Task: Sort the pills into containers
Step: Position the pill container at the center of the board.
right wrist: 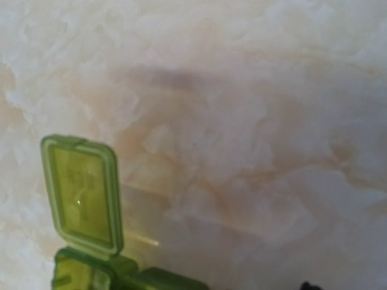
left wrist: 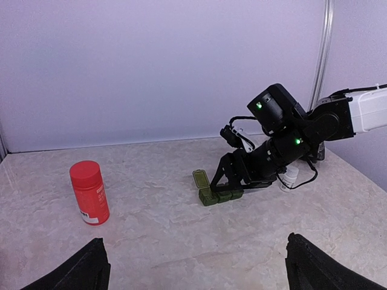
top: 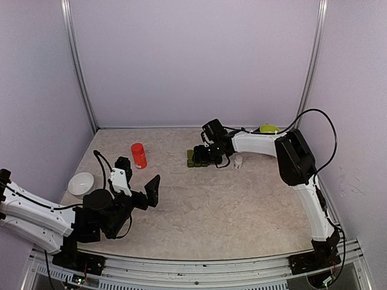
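The left arm lies low at the near left of the pale marbled tabletop point(top: 230, 205), its forearm running rightward from the base and its wrist turned up toward the far side. The left gripper point(top: 140, 179) is spread to full width and holds nothing; in the left wrist view its two black fingertips point(left wrist: 91, 269) sit in the bottom corners, well apart. The right arm rises from its base at the near right, bends at a black elbow near the right wall, and extends its white forearm leftward along the far part of the table. Its wrist tips downward, so the right gripper point(left wrist: 233, 176) sits directly over the containers point(left wrist: 219, 196), a small dark green plastic strip of three joined square compartments resting on the table at far centre. Whether the jaws are gripping the strip or merely beside it cannot be told; the fingers merge with the dark wrist housing. The left-end compartment is uncovered, and its translucent green hinged lid point(right wrist: 81, 192) stands raised on the far side; the two other lids are down. A small white bottle point(top: 238, 161) stands just right of the strip, below the forearm. A yellow-green bowl point(top: 269, 128) shows partly behind the forearm at the far right. A red cylindrical capped bottle point(top: 139, 155) stands upright at the far left, and a white round bowl point(top: 81, 183) rests near the left edge.
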Tool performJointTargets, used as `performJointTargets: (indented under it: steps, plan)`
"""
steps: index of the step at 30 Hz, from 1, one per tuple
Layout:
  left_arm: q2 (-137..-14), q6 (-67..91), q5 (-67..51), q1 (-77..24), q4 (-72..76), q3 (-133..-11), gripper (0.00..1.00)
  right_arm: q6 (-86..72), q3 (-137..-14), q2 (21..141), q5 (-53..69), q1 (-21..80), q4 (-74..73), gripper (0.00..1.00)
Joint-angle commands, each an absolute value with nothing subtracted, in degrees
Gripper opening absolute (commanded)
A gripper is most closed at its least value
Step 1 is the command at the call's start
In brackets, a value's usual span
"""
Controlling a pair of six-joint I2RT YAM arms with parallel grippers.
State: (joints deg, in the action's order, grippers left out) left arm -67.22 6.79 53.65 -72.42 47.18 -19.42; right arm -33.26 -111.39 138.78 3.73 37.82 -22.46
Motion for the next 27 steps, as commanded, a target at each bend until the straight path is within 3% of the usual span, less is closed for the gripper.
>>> performJointTargets:
  steps: [1, 11, 27]
  plan:
    - [-67.18, 7.82, 54.8, -72.22, 48.42, -18.34, 0.99, -32.01, -111.22, 140.58, 3.7, 39.01, -24.57, 0.72]
    - [-66.94, 8.87, 54.84, -71.94, 48.6, -17.32, 0.99, -30.55, -106.35, 137.74, 4.14, 40.28, -22.98, 0.64]
    - [-64.08, 9.61, 55.37, -68.74, 45.8, -17.55, 0.99, -31.91, -88.81, 125.8, 5.42, 42.09, -17.55, 0.68]
